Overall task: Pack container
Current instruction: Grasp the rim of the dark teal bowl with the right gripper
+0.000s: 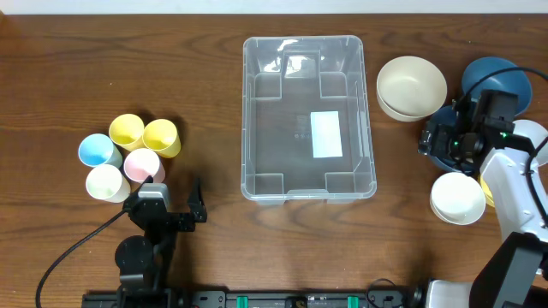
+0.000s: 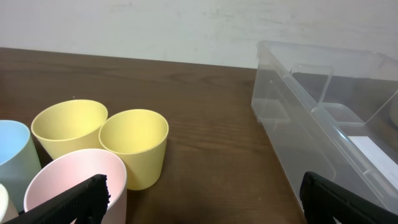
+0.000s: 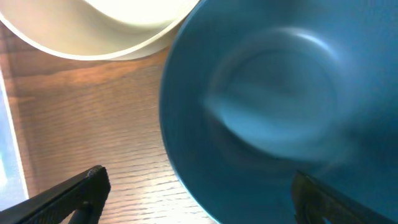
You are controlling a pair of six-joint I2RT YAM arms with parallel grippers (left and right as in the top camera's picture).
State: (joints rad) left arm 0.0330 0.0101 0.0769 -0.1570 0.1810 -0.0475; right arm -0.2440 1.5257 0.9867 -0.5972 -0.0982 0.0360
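Now one container point(image 1: 282, 128), five cups point(image 1: 141, 162), bowls point(image 1: 411, 85) partly hidden; left gripper point(image 2: 202, 193) and right gripper point(image 3: 199, 186) both gape wide.

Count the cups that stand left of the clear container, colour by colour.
yellow cups: 2
blue cup: 1
pink cup: 1
cream cup: 1
Total: 5
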